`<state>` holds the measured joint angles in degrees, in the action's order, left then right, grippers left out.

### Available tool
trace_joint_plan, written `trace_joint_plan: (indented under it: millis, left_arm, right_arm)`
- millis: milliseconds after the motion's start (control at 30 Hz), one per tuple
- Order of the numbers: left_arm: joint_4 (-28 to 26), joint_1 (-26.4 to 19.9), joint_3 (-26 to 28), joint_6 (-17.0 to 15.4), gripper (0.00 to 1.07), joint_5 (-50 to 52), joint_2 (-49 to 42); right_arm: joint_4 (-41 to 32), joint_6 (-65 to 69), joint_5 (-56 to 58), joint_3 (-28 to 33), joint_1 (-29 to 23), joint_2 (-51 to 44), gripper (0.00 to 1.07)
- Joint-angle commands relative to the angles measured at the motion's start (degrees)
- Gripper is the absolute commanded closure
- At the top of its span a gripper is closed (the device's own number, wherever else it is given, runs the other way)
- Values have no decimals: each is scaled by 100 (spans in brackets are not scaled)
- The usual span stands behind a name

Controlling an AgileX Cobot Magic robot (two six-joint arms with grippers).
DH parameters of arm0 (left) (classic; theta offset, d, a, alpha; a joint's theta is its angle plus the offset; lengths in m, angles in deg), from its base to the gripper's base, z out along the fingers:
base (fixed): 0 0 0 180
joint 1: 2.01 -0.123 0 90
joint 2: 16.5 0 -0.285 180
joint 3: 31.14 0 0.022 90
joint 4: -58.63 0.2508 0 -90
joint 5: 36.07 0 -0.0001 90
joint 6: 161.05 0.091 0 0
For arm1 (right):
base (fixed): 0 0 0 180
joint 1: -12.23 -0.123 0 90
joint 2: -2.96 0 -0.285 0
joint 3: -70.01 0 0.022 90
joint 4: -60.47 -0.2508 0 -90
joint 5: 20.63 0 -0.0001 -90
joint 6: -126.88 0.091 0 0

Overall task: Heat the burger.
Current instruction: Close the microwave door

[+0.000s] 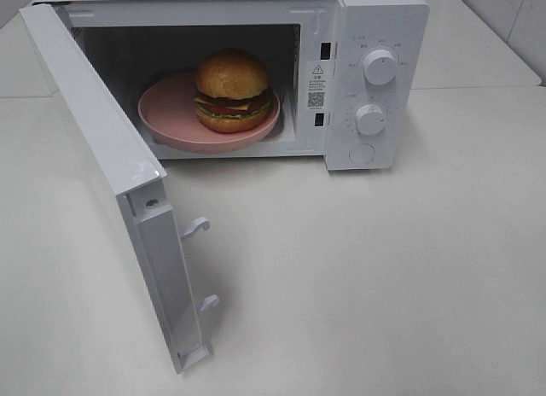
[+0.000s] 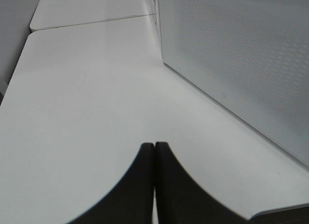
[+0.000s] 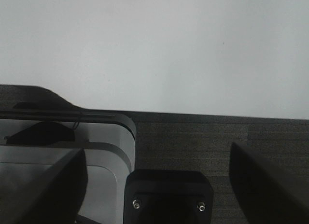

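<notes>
1. The round golden-brown burger (image 1: 232, 90), with dark patty, yellow cheese, red tomato and green lettuce, sits on a round pink plate (image 1: 162, 123) inside the white microwave oven (image 1: 375, 20) at the far side of the white counter (image 1: 384, 268).
2. The oven's white door (image 1: 94, 131) stands wide open, swung out to the near left, so in my judgement shutting it comes before any heating.
3. The left fingers (image 2: 140, 195) are pressed together on nothing, low over the counter beside a perforated white panel. The right fingers (image 3: 43, 185) stand wide apart and empty.
4. Risks:
   - A push on the smooth door may slip off or shove the whole oven along the counter.
   - The two white latch hooks (image 1: 196, 228) may fail to seat.
   - The plate's near rim looks close to the opening, so the door could nudge it.
   - The two round white knobs (image 1: 379, 66) sit close together, so the wrong one could be turned.
5. Writing: a white label (image 1: 316, 84) on the inner frame shows a warning triangle and a QR code. Its text and the faint print around the knobs are too small to read. No brand is legible.
</notes>
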<state>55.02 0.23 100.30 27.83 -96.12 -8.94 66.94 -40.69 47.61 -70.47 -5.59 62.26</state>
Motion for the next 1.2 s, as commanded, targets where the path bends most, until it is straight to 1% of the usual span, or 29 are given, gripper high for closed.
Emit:
trace_joint_plan:
  millis: [33, 100, 167, 267, 333, 433, 467, 500, 567, 633, 667, 767, 833, 1067, 1200]
  left_arm:
    - [6, 6, -17, 0, 106, 80, -138]
    - [6, 6, -17, 0, 106, 80, -138]
    - [6, 6, -17, 0, 106, 80, -138]
    - [6, 6, -17, 0, 106, 80, -138]
    - [6, 6, -17, 0, 106, 80, -138]
    - [6, 6, -17, 0, 106, 80, -138]
    - [6, 6, -17, 0, 106, 80, -138]
    - [6, 6, -17, 0, 106, 80, -138]
    - [6, 6, -17, 0, 106, 80, -138]
    - [6, 6, -17, 0, 106, 80, -138]
    - [6, 6, -17, 0, 106, 80, -138]
    - [6, 6, -17, 0, 106, 80, -138]
    - [6, 6, -17, 0, 106, 80, -138]
    - [-6, 6, -17, -11, 106, 80, -120]
    - [-11, 6, -17, 0, 106, 80, -120]
  right_arm:
    - [-11, 11, -143, 607, -11, -533, 31]
    - [-17, 52, -178, 665, -11, -693, 31]
    - [0, -23, -258, 647, -11, -1415, 31]
    - [0, -63, -292, 647, -11, -1604, 31]
    - [-6, -206, -418, 665, -11, -2401, 31]
    - [-6, -246, -447, 665, -11, -2578, 31]
    - [-6, -332, -510, 670, -11, -3031, 31]
    - [-6, -332, -510, 670, -11, -3031, 31]
    - [-6, -573, -590, 676, -11, -3908, 31]
    - [-6, -602, -590, 676, -11, -4079, 31]
    - [-6, -665, -590, 676, -11, -4469, 31]
    - [-6, -688, -590, 676, -11, -4647, 31]
    - [-17, -688, -590, 682, -11, -5185, 32]
    - [-97, -785, -665, 693, -11, -5329, 33]
    - [-372, -1134, -831, 762, -11, -5329, 33]
